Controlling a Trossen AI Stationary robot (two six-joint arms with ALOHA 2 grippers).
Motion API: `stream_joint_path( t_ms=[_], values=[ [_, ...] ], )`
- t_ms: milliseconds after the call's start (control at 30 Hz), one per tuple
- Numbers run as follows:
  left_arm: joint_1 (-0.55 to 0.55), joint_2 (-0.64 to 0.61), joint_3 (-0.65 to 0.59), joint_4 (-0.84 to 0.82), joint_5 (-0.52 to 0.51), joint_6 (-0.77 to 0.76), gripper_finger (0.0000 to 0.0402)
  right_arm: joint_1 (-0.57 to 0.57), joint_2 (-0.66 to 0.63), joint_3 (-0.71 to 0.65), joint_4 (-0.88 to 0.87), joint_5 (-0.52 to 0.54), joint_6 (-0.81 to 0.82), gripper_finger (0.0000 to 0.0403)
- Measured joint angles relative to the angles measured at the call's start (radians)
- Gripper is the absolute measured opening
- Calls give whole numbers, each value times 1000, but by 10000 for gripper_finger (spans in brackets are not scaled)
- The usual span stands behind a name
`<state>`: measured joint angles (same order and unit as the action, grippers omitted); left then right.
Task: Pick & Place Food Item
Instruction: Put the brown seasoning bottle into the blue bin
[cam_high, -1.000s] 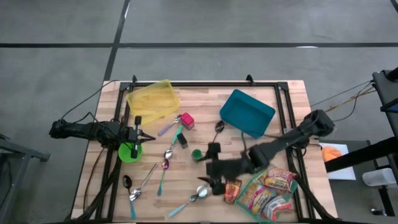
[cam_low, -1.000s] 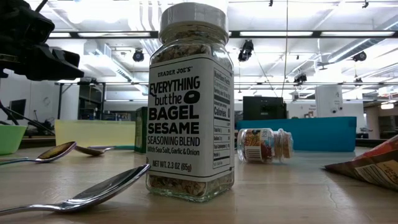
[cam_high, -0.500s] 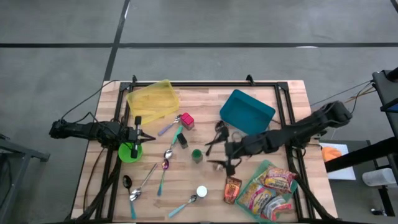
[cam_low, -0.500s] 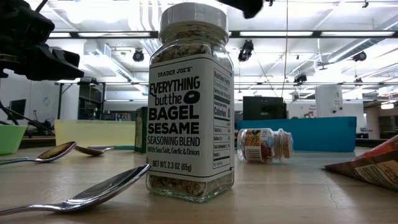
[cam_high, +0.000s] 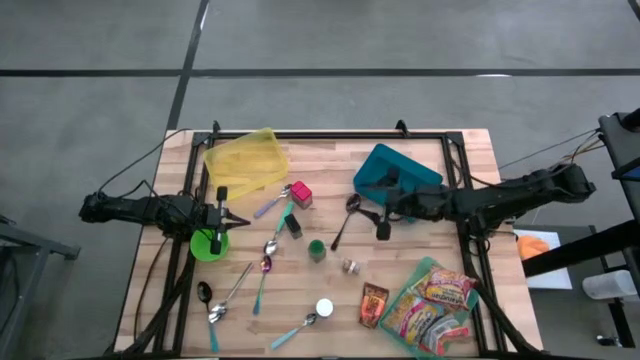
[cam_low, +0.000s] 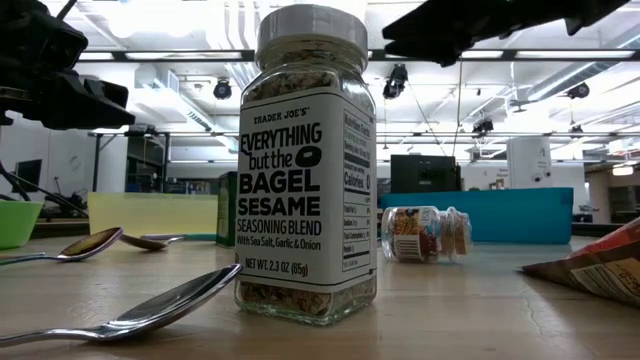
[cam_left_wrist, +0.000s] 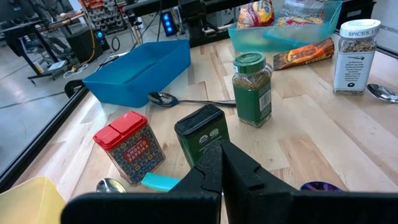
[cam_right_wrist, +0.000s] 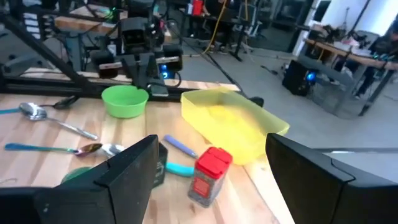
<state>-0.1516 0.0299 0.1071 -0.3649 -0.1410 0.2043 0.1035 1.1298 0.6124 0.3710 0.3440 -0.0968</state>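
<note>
Over blue bin, open empty right hand.

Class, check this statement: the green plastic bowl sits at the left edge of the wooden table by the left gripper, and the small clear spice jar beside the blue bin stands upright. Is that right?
One detail is wrong. The green plastic bowl does sit at the wooden table's left edge by the left gripper, but the small clear spice jar lies on its side, not upright. The low view shows it in front of the blue bin.

Two dark jointed arms, black cabling
</note>
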Motion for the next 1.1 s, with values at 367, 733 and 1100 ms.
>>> stream_joint_path(
  t_ms=[367,733,1100],
  values=[
    [0,0,0,0,0,0,0,-5,-19,4,-59,-4,173,295],
    [0,0,0,0,0,0,0,-6,-16,78,-388,-1,321,295],
    [0,0,0,0,0,0,0,58,-14,85,-449,-1,446,295]
  ],
)
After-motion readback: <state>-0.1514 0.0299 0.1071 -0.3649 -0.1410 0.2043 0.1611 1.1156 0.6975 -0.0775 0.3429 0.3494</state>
